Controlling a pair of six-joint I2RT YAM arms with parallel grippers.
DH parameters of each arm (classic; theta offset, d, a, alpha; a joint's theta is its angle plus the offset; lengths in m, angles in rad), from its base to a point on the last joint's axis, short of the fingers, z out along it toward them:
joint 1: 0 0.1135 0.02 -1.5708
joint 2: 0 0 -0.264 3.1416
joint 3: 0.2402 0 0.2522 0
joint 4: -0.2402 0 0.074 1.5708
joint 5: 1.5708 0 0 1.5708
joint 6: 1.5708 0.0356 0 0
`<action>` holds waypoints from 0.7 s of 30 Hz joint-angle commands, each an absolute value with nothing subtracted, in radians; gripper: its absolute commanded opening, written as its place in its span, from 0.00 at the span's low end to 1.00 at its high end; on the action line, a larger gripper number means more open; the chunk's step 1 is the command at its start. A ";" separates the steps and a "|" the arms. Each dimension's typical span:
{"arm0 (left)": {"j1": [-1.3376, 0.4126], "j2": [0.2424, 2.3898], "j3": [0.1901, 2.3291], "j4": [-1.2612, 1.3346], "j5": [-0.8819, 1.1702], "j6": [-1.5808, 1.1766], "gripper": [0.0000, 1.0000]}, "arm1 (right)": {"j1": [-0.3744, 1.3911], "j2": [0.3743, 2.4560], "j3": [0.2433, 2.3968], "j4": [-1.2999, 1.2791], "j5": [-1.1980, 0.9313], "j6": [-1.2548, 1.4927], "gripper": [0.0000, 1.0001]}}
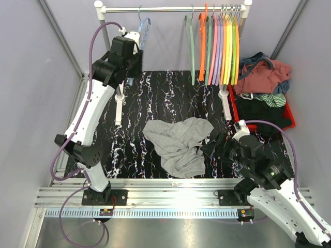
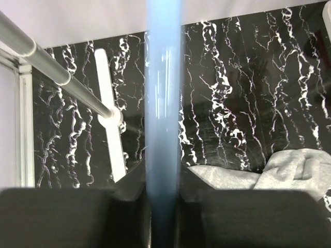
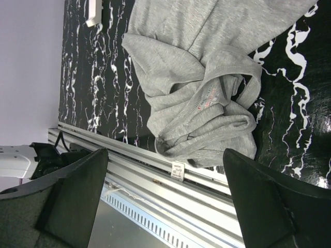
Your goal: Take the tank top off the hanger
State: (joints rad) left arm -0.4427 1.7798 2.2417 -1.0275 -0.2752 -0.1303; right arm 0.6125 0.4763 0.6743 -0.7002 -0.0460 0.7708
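The grey tank top lies crumpled on the black marbled table, free of any hanger. It also shows in the left wrist view as a grey tank top at lower right, and in the right wrist view as a bunched tank top with a white label near the front rail. A light blue hanger hangs on the rail at the back left. My left gripper is up at it, and the hanger runs between its jaws, which are partly open and opening. My right gripper stands wide open beside the tank top's right edge, holding nothing.
A metal clothes rail spans the back, with several coloured hangers bunched at its right end. White rack posts stand on the table. A red bin of clothes sits at the right. An aluminium frame borders the near edge.
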 commanded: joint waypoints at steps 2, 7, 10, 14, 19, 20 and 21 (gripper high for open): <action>-0.446 1.669 2.154 -0.913 -0.210 -0.163 0.74 | 0.612 0.549 0.664 -0.629 -0.057 0.713 1.00; -0.494 1.496 1.944 -0.853 -0.230 -0.178 0.99 | 0.612 0.715 0.661 -0.532 -0.060 0.663 1.00; -0.529 1.319 1.717 -0.767 -0.232 -0.218 0.99 | 0.612 0.842 0.664 -0.456 -0.081 0.647 1.00; -0.571 1.065 1.404 -0.615 -0.230 -0.279 0.99 | 0.662 1.052 0.695 -0.371 -0.072 0.632 1.00; -0.592 0.862 1.198 -0.618 -0.207 -0.322 0.99 | 0.837 1.344 0.801 -0.379 0.078 0.653 1.00; -0.592 0.844 1.181 -0.624 -0.203 -0.324 0.99 | 0.854 1.379 0.813 -0.390 0.099 0.676 0.99; -0.592 0.827 1.148 -0.626 -0.198 -0.327 0.99 | 0.868 1.411 0.822 -0.414 0.119 0.690 1.00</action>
